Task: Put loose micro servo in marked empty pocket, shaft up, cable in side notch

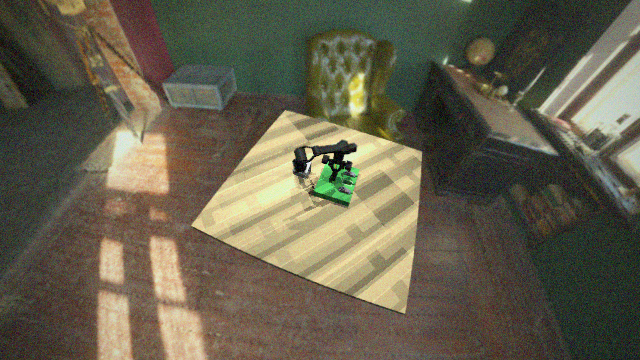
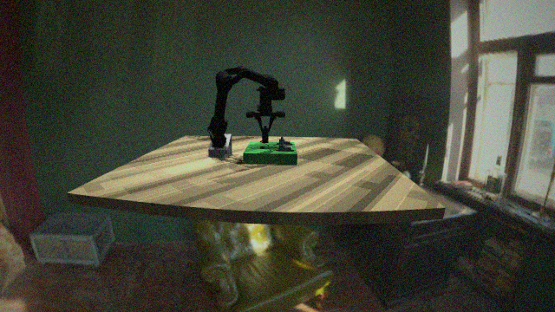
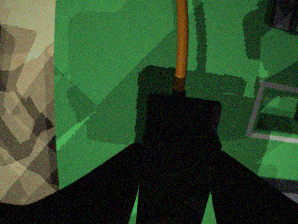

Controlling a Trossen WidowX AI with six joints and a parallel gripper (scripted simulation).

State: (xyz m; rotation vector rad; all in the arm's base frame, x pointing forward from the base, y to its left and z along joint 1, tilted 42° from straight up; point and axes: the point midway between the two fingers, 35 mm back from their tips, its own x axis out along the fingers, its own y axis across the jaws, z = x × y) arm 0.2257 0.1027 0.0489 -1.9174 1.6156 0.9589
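Observation:
The loose micro servo (image 3: 184, 117) is a black block in the wrist view, its orange cable (image 3: 182, 45) running up the picture. My gripper (image 1: 334, 176) (image 2: 265, 138) (image 3: 177, 156) is shut on it, pointing down over the green deck (image 1: 330, 194) (image 2: 270, 159) (image 3: 107, 37). The servo looks a little above the deck, its shadow around it; the exact gap cannot be told. The grey outline of the marked pocket (image 3: 255, 109) lies to the right of the servo in the wrist view, apart from it. The output shaft and the mounting ears cannot be made out.
Dark mounted parts (image 1: 345, 190) (image 2: 284, 146) (image 3: 286, 16) stand on the deck to the right of the gripper in the top and exterior views. The arm's base (image 1: 301, 171) (image 2: 220, 151) stands left of the deck on the wooden table (image 1: 310, 250) (image 2: 243, 191).

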